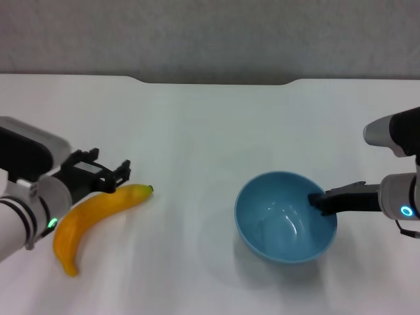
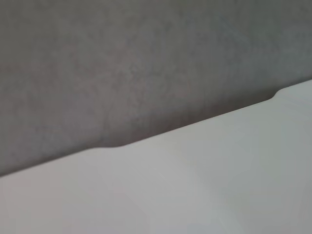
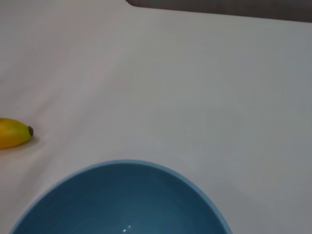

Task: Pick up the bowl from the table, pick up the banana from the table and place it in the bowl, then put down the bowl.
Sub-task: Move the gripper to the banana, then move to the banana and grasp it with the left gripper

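Right tool is seen clamped on the right rim of the bowl, one finger reaching inside the wall; the light-blue bowl is located toward the counter's right side, nearer the front edge. Left tool is held with its fingers spread over the banana, which is laid toward the counter's left edge, well apart from the bowl.

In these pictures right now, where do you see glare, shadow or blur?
Head view: small glare spots inside the bowl, a soft shadow under it on the table. Right wrist view: one tiny highlight in the bowl; the banana looks soft. Left wrist view: table edge blurred.
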Robot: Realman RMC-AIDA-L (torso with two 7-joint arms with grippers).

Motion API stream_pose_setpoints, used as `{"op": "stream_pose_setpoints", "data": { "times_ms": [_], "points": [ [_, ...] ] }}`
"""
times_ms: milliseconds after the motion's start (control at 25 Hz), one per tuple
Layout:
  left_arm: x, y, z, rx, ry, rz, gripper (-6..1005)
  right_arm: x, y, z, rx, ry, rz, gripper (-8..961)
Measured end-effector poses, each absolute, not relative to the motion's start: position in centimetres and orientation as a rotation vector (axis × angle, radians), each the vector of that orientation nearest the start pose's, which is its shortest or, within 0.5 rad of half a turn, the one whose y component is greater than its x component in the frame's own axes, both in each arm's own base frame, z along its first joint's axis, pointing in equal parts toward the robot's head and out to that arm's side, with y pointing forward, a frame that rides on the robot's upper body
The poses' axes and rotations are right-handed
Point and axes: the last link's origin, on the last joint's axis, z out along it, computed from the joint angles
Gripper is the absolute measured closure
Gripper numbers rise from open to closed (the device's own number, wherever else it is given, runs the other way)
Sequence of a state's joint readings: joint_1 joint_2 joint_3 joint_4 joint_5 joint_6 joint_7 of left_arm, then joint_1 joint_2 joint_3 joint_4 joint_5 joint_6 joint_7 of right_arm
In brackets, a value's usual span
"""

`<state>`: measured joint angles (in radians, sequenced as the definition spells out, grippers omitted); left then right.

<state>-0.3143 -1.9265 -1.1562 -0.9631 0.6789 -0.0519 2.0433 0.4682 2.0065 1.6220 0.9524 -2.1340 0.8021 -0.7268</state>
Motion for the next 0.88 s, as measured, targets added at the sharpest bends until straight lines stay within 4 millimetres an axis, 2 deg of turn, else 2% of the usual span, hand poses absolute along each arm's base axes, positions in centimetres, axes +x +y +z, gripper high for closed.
{"op": "stream_pose_setpoints", "data": {
  "times_ms": [160,320,520,720,880],
  "points": [
    [-27.4,36.8,-3.7,-2.009,-0.708,-0.155,296,25.6,38.4,-2.8,-2.32,1.086,0.08,917],
    [-27.0,37.1,-3.2,-1.957,-0.745,-0.101,296,25.6,38.5,-2.6,-2.315,1.086,0.087,917],
    [-25.8,37.8,-1.8,-1.923,-0.76,0.082,296,25.6,38.5,-2.5,-2.313,1.086,0.09,917],
    [-25.5,37.9,-1.5,-1.95,-0.761,0.238,296,25.5,38.6,-2.5,-2.313,1.082,0.093,917],
    [-25.4,37.8,-1.8,-1.946,-0.839,0.3,296,25.1,38.7,-2.4,-2.316,1.07,0.104,917]
  ]
}}
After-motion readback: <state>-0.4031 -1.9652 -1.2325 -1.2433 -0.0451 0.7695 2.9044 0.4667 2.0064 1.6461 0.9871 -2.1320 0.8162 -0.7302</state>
